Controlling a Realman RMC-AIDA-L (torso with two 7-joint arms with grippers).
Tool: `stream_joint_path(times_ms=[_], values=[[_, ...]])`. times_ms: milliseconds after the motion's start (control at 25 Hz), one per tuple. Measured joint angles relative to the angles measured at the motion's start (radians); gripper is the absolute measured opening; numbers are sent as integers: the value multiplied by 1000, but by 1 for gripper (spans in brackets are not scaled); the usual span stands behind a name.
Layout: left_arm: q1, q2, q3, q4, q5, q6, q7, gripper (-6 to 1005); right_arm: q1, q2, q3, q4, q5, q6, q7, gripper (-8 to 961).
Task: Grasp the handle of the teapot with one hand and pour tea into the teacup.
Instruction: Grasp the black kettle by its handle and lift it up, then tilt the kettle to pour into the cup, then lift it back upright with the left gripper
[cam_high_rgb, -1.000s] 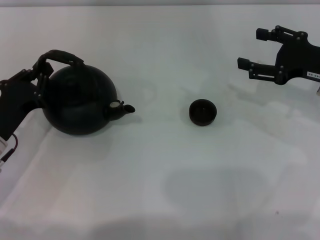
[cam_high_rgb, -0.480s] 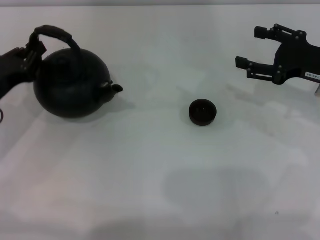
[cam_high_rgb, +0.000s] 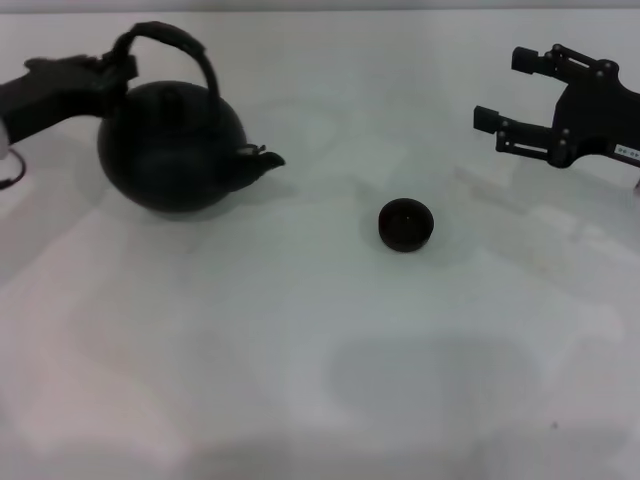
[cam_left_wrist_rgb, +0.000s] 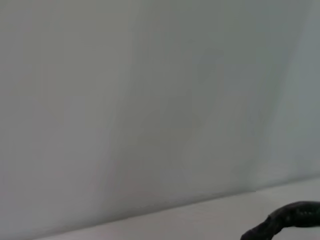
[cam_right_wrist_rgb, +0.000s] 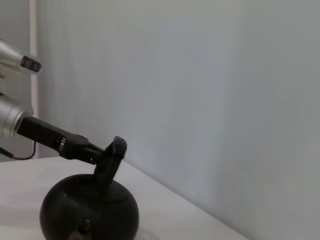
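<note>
Head view: left gripper (cam_high_rgb: 118, 68) at far left, closed on the handle (cam_high_rgb: 172, 42) where the hoop's left end comes down. Teapot (cam_high_rgb: 173, 145) hanging below that grip, round black body tilted slightly, short spout (cam_high_rgb: 262, 158) aimed right toward the teacup (cam_high_rgb: 405, 224). Whether the base touches the white table (cam_high_rgb: 300, 350) or hangs just clear of it, impossible to tell; only a soft shadow beneath. Teacup upright near the middle of the table, well apart from the spout, dark inside, contents not readable. Right gripper (cam_high_rgb: 505, 101) up at far right, well apart from both vessels, fingers spread wide, nothing between them.

Right wrist view: same teapot (cam_right_wrist_rgb: 89, 209) seen side-on from across the table, something the head view lacks. Handle (cam_right_wrist_rgb: 112, 159) standing upright above the body, left gripper (cam_right_wrist_rgb: 97, 152) reaching in level from the side and clamped against it, silver arm segments behind. Pale wall filling the rest. No teacup here, none of the right gripper's own fingers.

Left wrist view: almost all blank wall and a strip of table edge; only a curved dark piece of the handle (cam_left_wrist_rgb: 287, 221) in one corner. No pot body, no cup, no fingers.
</note>
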Motion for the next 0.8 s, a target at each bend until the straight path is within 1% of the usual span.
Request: stream_joint_path(times_ms=[40,80,160,200,280,440,640,680,720,800], values=[[13,2,46,37,3,33,-22,130,-1,0,0,0,3,0,0,860],[34,4,126,103,15,88,-59,130,-2,0,1,1,7,0,0,860],[67,6,222,205,59,161,-122,130,-4,0,9,0,11,0,0,860],[80,6,259,250,95,186,-163,130,-4,0,15,-2,14,0,0,860],[95,6,304,325,166,198,-239,130,-6,-1,30,-6,20,4,-1,860],[114,7,364,435,309,202,-395,130,-8,-2,112,-9,26,35,-1,860],[119,7,414,515,469,199,-542,130,-7,-2,230,-2,68,72,6,860],[118,7,425,543,546,190,-612,130,-8,-2,249,-2,79,73,8,860],[118,7,425,543,546,190,-612,130,-8,-2,267,-1,89,75,10,860],[110,7,431,567,621,170,-683,130,-9,-2,302,0,103,75,15,860]])
